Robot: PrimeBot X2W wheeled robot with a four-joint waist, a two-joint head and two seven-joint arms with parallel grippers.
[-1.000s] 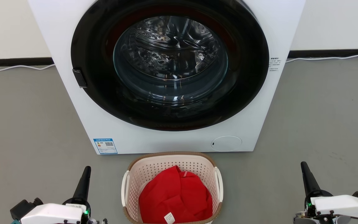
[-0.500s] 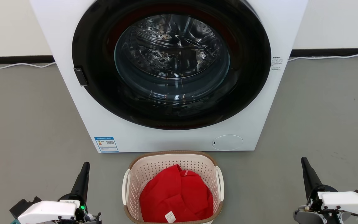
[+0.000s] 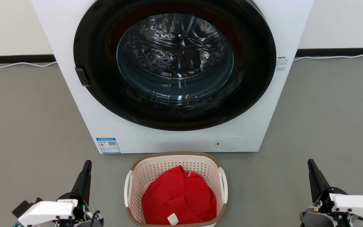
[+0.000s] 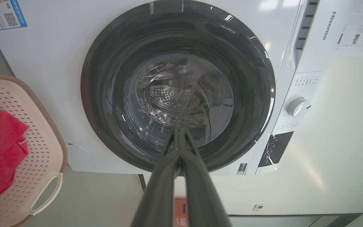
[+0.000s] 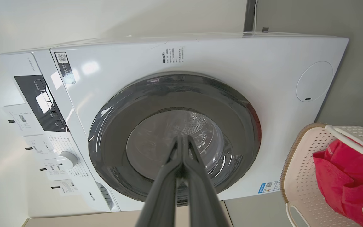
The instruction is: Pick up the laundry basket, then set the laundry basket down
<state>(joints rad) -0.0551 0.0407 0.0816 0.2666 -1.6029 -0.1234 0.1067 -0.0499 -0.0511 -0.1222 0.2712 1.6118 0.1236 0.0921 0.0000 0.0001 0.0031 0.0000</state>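
Note:
The laundry basket [image 3: 156,170], cream with perforated walls, a brown rim and white side handles, stands on the grey floor right in front of the washer, holding a red garment [image 3: 178,198]. My left gripper [image 3: 88,163] is shut and empty, well to the basket's left. Shut and empty too, my right gripper [image 3: 310,162] hangs far out to the basket's right. The left wrist view has the basket [image 4: 39,148] at its left edge, beyond its shut gripper [image 4: 179,130]. In the right wrist view the basket [image 5: 298,170] lies at the lower right, beside that shut gripper [image 5: 181,137].
The white front-loading washer [image 3: 112,126] with its round dark glass door [image 3: 175,63] stands just behind the basket. A white cable [image 3: 14,65] runs along the dark skirting at the wall. Grey floor [image 3: 27,119] stretches to both sides.
The head view has shifted slightly, so washer and basket sit a little higher. Both grippers stay shut beside the basket, the right one a touch higher in the view.

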